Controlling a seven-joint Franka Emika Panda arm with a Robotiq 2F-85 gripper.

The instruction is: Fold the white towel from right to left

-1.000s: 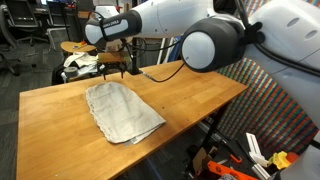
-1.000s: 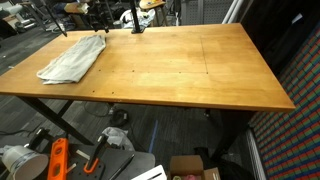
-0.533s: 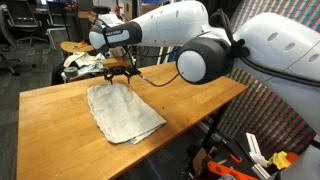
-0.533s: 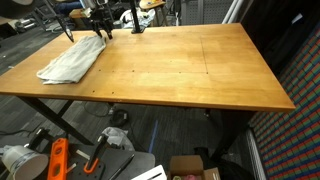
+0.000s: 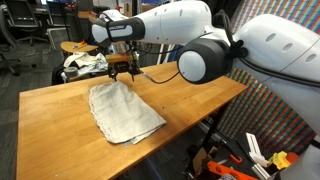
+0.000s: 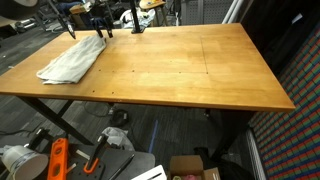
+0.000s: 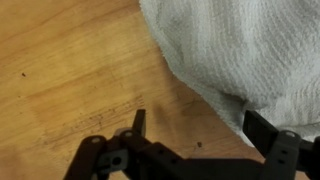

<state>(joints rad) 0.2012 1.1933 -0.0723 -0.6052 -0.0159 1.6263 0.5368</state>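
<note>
Where the wooden table (image 5: 195, 95) fills the middle of an exterior view, the white towel (image 5: 125, 112) lies flat and wrinkled left of centre, one end toward the upper left and the other toward the lower right. The gripper (image 5: 120, 74) hangs at the towel's upper end, jaws spread apart and holding nothing, on the white arm (image 5: 200, 55) reaching in from the right. A bundle of white-and-dark fabric (image 5: 82, 64) sits beyond the table's far edge.

In an exterior view showing the whole tabletop (image 6: 190, 70), the towel (image 6: 72, 58) lies in the upper left, with the gripper (image 6: 100, 28) at its far end.

In the wrist view, the towel (image 7: 240, 45) covers the upper right. One finger (image 7: 138, 122) stands over bare wood. The other is at the lower right, by the towel's edge; whether it touches the cloth is unclear.
</note>
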